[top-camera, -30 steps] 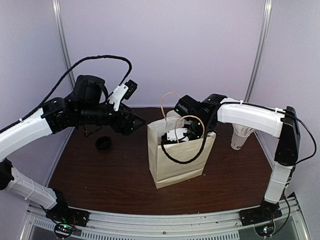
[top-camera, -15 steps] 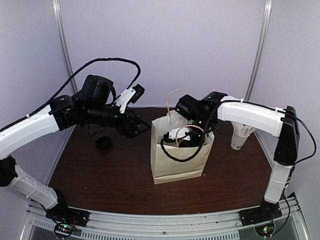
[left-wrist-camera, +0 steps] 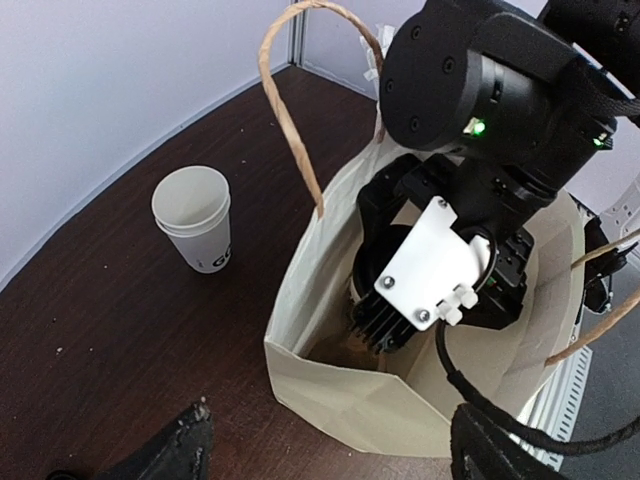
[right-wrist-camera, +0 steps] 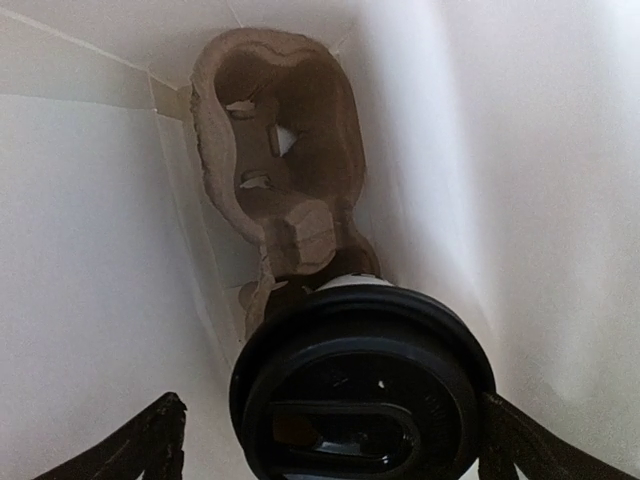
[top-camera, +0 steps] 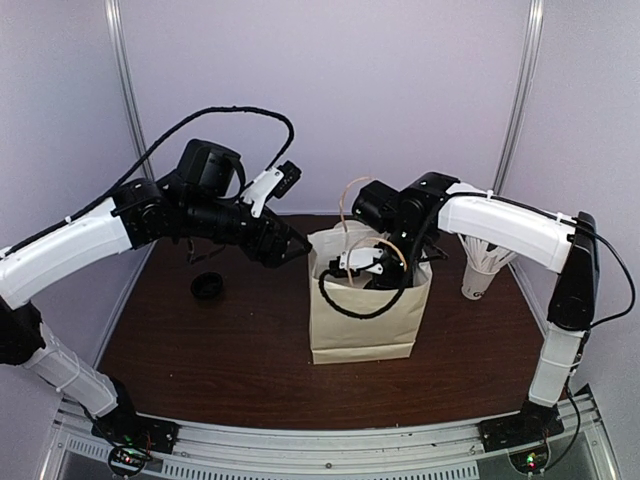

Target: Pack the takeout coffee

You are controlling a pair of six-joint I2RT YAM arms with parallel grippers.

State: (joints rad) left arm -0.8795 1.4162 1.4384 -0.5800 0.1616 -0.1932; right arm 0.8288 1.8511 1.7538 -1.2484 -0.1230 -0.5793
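The paper bag (top-camera: 360,325) stands upright on the dark tabletop (top-camera: 220,360), a little toward 3 o'clock from its middle, with its mouth open and its twisted-paper handles (left-wrist-camera: 288,110) standing up. The right arm bends down into that mouth from 1 o'clock, and its wrist fills most of the opening.

Inside the bag, the right claw (right-wrist-camera: 333,400) straddles the takeout coffee cup (right-wrist-camera: 362,385), seen from above as a round black lid with a white rim showing behind it. One dark finger sits at 8 o'clock of the lid and the other at 4 o'clock. The right finger looks to be touching the lid's edge, while the left one shows a strip of bag wall between itself and the lid. I cannot tell whether the claw is gripping the cup or merely flanking it. Just beyond the cup, at 12 o'clock from it, the brown pulp cup carrier (right-wrist-camera: 280,170) leans into a corner of the bag.

The left claw (left-wrist-camera: 332,415) hangs wide and holds nothing, just outside the bag's rim at 9 o'clock of the mouth in the top view.

A loose black lid (top-camera: 208,287) lies on the tabletop, well apart from the bag at 9 o'clock. In the left wrist view a lidless white paper cup (left-wrist-camera: 192,230) with dark lettering near its base stands upright, apart from the bag at its 9 o'clock. At 2 o'clock of the bag, near the right wall, stands a white cup of long white sticks (top-camera: 480,270).
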